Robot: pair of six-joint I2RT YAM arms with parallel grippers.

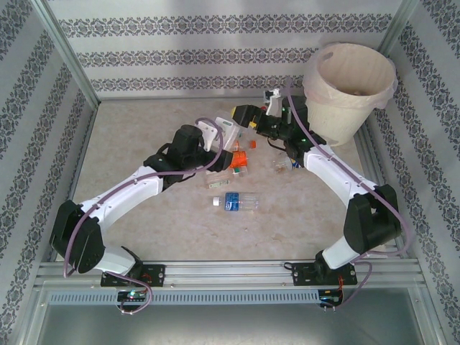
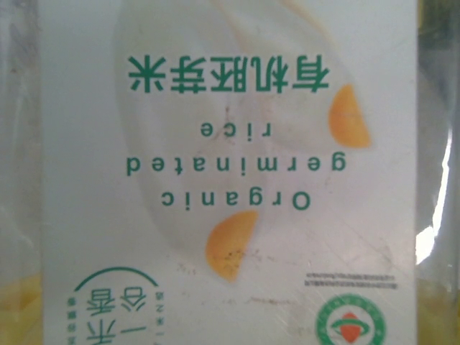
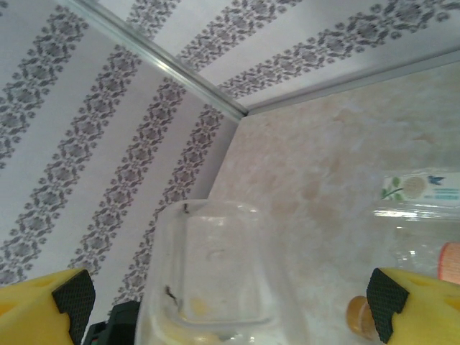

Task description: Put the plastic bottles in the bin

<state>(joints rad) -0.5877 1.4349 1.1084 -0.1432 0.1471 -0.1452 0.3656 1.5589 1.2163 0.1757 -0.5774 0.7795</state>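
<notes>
Passing a bottle from the left pincer to the right, high above the cluster of plastic bottles [image 1: 244,154] mid-tabletop [image 1: 144,129], well short of the bin [image 1: 338,115].

At the right pincer [image 3: 226,295]: spread wide, pads [image 3: 72,295] either side of a clear crushed bottle [image 3: 215,266] without touching it, probably lined up to close across its width. At the left pincer [image 1: 219,136]: brought up tight against a white-labelled bottle [image 2: 230,172] with green print; pinching it. Apart from the cluster, nearer the arm bases: a blue-labelled bottle [image 1: 236,202] lying on its side. As for the bin: upright at the far right corner, mouth open upward, close beside the right arm, presumably to keep each carry short.
</notes>
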